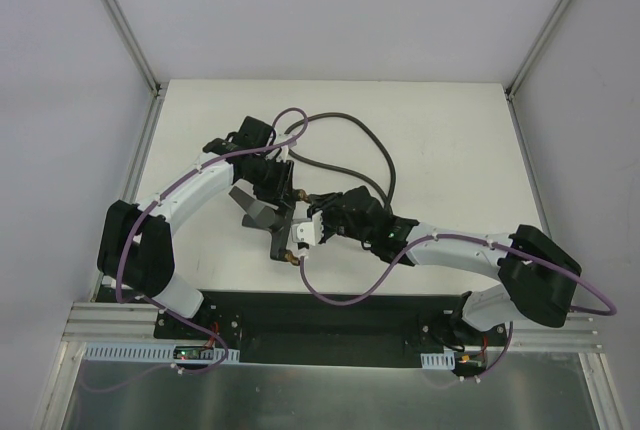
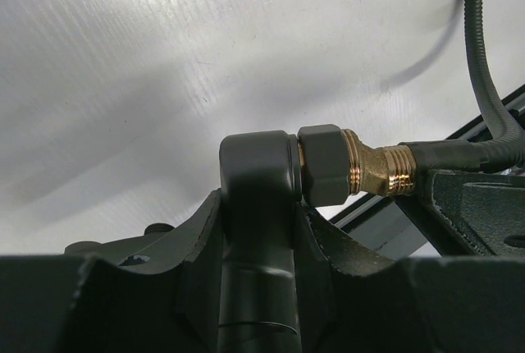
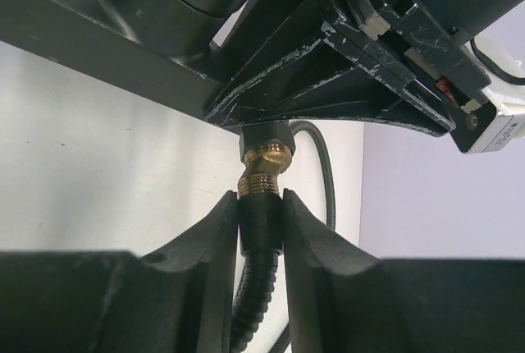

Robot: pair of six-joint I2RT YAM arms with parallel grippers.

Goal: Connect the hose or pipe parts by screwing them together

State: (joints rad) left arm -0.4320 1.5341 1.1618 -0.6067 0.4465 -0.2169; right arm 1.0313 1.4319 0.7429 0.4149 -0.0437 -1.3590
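While the table [image 1: 460, 150] carries the hose [image 1: 388, 162] looping behind my arms, my left gripper [image 2: 256, 222] clamps the black T-fitting [image 2: 254, 164] and my right gripper [image 3: 261, 220] pinches the hose's end collar [image 3: 261, 234]. Its brass thread [image 2: 369, 168] looks cocked at the joint, so I'd line up both axes before twisting, or risk cross-threading.

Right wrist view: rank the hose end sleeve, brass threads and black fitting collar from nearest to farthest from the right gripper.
1. hose end sleeve, clamped between the fingers of the right gripper.
2. brass threads, just above the fingertips.
3. black fitting collar, topmost, beyond the threads.
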